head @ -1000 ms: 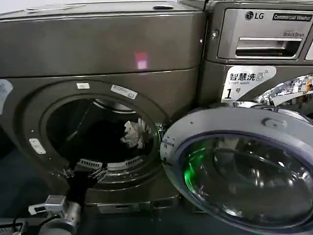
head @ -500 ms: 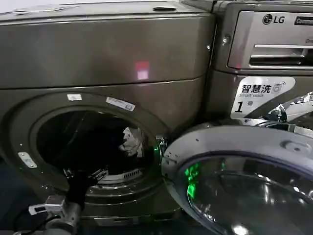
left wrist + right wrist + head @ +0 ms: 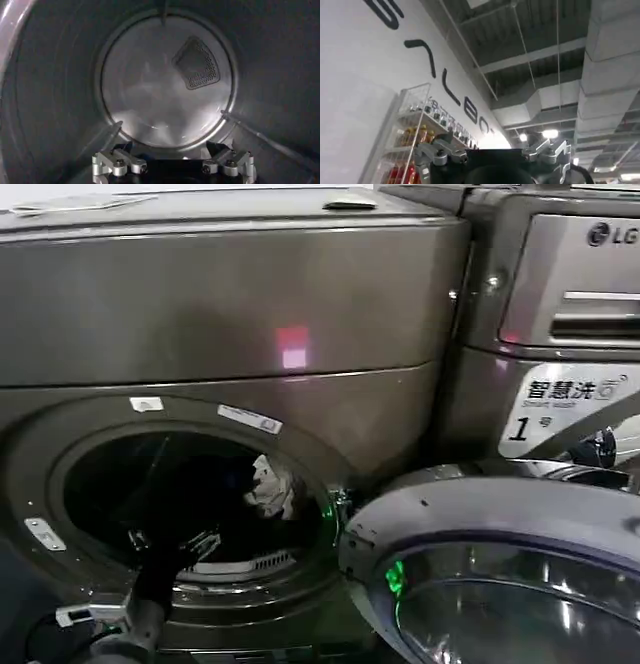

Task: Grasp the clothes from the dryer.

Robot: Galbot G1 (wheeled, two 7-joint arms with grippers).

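Observation:
The dryer [image 3: 230, 294] is a dark bronze-grey machine with a pink light [image 3: 292, 347], and its round port stands open. Whitish-grey clothes [image 3: 272, 487] lie crumpled inside, at the port's right side. My left gripper [image 3: 172, 542] reaches over the port's lower rim, to the left of and below the clothes. In the left wrist view the left gripper [image 3: 170, 150] is open with nothing between its fingers [image 3: 122, 150]. It faces the bare drum back wall [image 3: 150, 100] and its perforated vent [image 3: 196, 63]. My right gripper [image 3: 495, 145] is parked, open, pointing up at a ceiling.
The dryer's round glass door [image 3: 500, 509] hangs open at the lower right, close beside the port. An LG machine [image 3: 560, 294] with a white label reading 1 [image 3: 560, 409] stands to the right. A shelf of bottles [image 3: 415, 130] stands against a white wall.
The head view has shifted, so both machines now sit further right and lower. My left gripper reaches deeper over the port's lower rim. The clothes have not moved.

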